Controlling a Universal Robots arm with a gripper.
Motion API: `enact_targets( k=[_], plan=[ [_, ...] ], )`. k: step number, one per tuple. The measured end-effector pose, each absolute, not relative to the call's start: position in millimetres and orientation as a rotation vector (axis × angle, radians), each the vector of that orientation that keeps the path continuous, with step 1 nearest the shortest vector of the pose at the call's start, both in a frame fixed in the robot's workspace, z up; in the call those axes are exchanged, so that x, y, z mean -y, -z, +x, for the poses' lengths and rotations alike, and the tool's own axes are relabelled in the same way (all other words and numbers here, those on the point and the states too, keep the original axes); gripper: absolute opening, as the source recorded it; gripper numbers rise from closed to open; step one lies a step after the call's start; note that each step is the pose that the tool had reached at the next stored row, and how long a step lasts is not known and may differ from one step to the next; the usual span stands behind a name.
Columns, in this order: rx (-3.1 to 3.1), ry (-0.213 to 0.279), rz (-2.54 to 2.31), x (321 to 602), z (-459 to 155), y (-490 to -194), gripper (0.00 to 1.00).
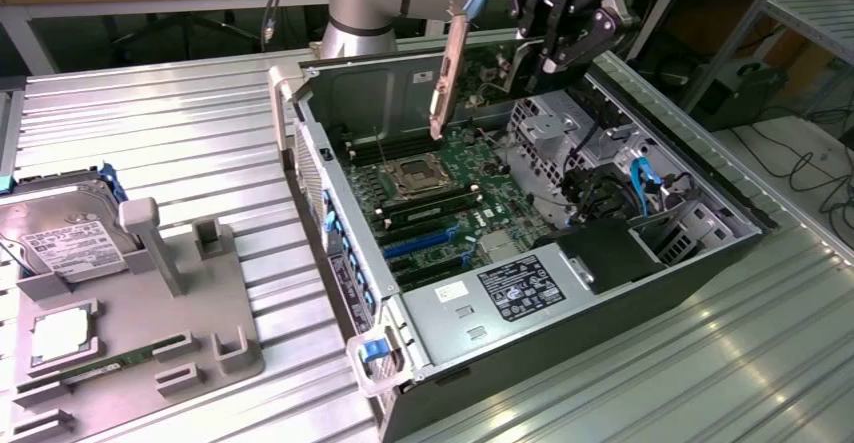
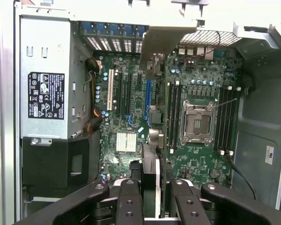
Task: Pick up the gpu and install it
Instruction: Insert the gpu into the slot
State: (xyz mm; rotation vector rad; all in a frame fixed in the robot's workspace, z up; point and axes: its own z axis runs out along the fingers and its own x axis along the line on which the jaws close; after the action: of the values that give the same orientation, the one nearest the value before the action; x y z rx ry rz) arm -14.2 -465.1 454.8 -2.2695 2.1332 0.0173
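The gpu [image 2: 150,165] is gripped edge-on between my two black fingers [image 2: 129,199], so my gripper [image 2: 152,190] is shut on it. Its pale metal bracket strip [image 2: 161,40] points away from the wrist. In the exterior view the gripper [image 1: 567,38] hangs above the far side of the open computer case [image 1: 340,263], and the bracket strip [image 1: 447,75] dangles over the motherboard [image 1: 447,198]. The card is in the air, clear of the board. Beneath it runs a long blue expansion slot [image 2: 148,98], with other slots alongside.
Inside the case are the power supply with its black label [image 1: 514,288], a drive cage [image 1: 547,138] and blue cables [image 1: 641,188]. At the exterior view's left, a grey fixture [image 1: 174,293] carries a hard drive [image 1: 67,233], a processor chip [image 1: 63,331] and a green memory stick [image 1: 114,363].
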Motion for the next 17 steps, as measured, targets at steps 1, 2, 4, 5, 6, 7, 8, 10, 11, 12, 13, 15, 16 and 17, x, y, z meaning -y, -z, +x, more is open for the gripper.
enact_targets(
  k=[1, 2, 4, 5, 6, 7, 8, 10, 11, 12, 13, 15, 16, 17],
  plan=[
    [-2.133, -0.017, -2.269, 465.1, -14.2, -454.7, 0.28],
    [-2.133, -0.017, -2.269, 465.1, -14.2, -454.4, 0.28],
    [-2.133, -0.017, -2.269, 465.1, -14.3, -453.7, 0.28],
    [-2.133, -0.016, -2.269, 465.1, -14.3, -453.3, 0.28],
    [-2.133, -0.016, -2.269, 465.1, -14.3, -452.8, 0.28],
    [-2.132, -0.016, -2.269, 465.1, -14.3, -452.3, 0.28],
    [-2.132, -0.016, -2.269, 465.1, -14.3, -451.7, 0.28],
    [-2.132, -0.016, -2.269, 465.1, -14.3, -450.6, 0.28],
    [-2.132, -0.016, -2.269, 465.1, -14.3, -450.1, 0.28],
    [-2.132, -0.015, -2.269, 465.1, -14.3, -449.7, 0.28],
    [-2.132, -0.015, -2.269, 465.1, -14.3, -449.2, 0.28],
    [-2.132, -0.015, -2.268, 465.1, -14.3, -448.2, 0.28],
    [-2.132, -0.014, -2.268, 465.1, -14.3, -447.4, 0.28],
    [-2.131, -0.013, -2.268, 465.1, -14.3, -446.6, 0.28]
  ],
)
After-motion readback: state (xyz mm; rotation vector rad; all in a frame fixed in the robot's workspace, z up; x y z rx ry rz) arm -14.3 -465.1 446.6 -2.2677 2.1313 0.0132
